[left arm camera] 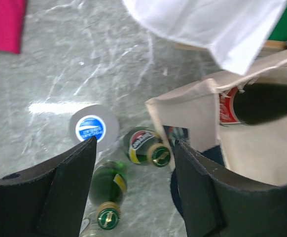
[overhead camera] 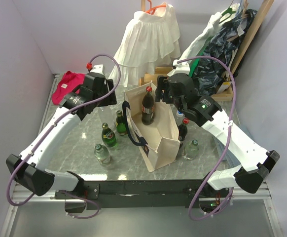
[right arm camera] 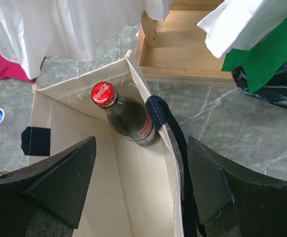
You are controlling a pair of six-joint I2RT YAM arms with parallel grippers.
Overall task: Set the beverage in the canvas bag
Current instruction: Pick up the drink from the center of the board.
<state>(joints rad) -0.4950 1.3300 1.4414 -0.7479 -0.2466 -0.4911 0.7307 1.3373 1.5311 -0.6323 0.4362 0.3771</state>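
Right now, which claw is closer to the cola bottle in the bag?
The right claw hovers open just over the cola bottle; the left claw hangs outside the canvas bag.

One canvas bag is counted, with one red-capped cola bottle inside it. Four bottles are counted to its left: one green bottle, one darker green bottle, one clear bottle and one blue-capped bottle. At least two are made out on its right: one dark bottle and one green-capped bottle. One white ruffled garment, one pink cloth and one wooden tray are seen.

left gripper: jaws apart | right gripper: jaws spread wide
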